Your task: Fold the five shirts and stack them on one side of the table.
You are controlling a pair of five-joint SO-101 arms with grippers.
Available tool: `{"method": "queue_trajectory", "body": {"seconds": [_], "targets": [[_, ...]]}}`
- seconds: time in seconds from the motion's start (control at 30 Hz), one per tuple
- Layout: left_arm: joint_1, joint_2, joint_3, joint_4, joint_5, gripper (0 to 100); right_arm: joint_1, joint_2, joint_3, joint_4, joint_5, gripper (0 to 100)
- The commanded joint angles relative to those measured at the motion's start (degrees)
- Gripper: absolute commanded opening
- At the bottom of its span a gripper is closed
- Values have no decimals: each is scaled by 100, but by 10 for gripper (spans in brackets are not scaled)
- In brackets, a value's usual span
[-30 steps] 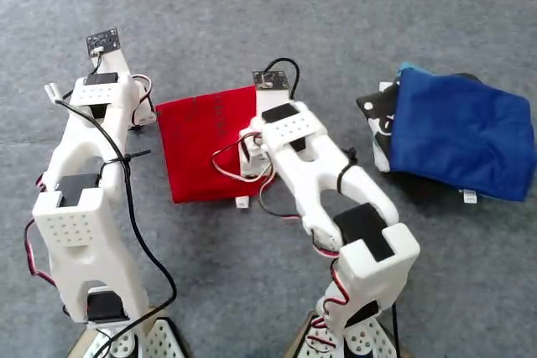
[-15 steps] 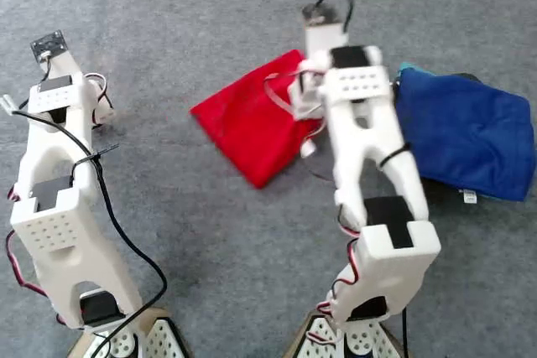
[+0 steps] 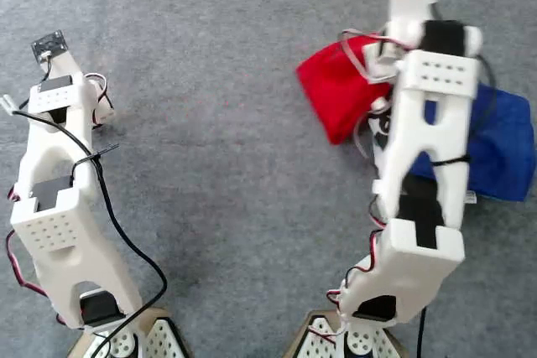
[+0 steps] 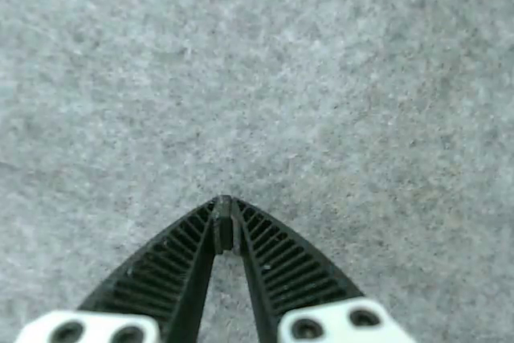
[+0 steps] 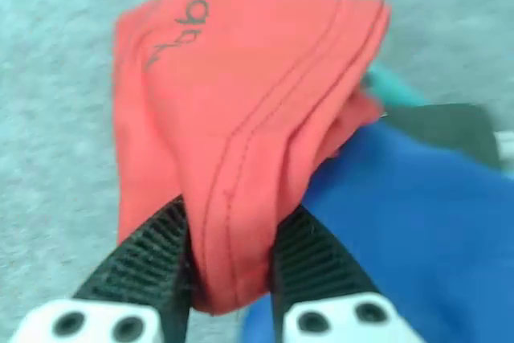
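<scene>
Shirts (image 3: 503, 178) lie heaped at the right edge of the high view, on the grey bench (image 3: 218, 81). Biggest among them is the blue shirt (image 3: 508, 136), folded and lying on top. In the right wrist view a strip of teal cloth (image 5: 385, 90) and a dark piece (image 5: 450, 130) poke out from under it. I'd guess several are already stacked, though I can't count them all.

The red shirt (image 3: 331, 90), a folded bundle, hangs upper right of centre at the blue one's left edge, partly over it. It hangs clear. The right claw (image 5: 233, 222) is clamped on its hem, cloth bunched between the jaws. To my eye what's left is to lay red flat on blue and let go.

The left claw (image 4: 223, 218), pinched closed on nothing, rests on the bench at upper left.
</scene>
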Motion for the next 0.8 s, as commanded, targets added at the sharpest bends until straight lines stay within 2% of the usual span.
{"method": "queue_trajectory", "body": {"seconds": [0.0,0.13,0.43,0.6,0.77], "targets": [[31,-299,-242,-70,0,30,510,-84,-743,9,501,15],[40,-299,-242,-70,0,30,1081,-84,-1174,18,853,15],[48,-299,-242,-70,0,30,2110,-92,-1235,510,862,18],[66,-299,-242,-70,0,30,2356,-31,-1165,1125,870,18],[251,-290,-233,-62,-26,30,2716,-40,-840,1152,1002,18]]}}
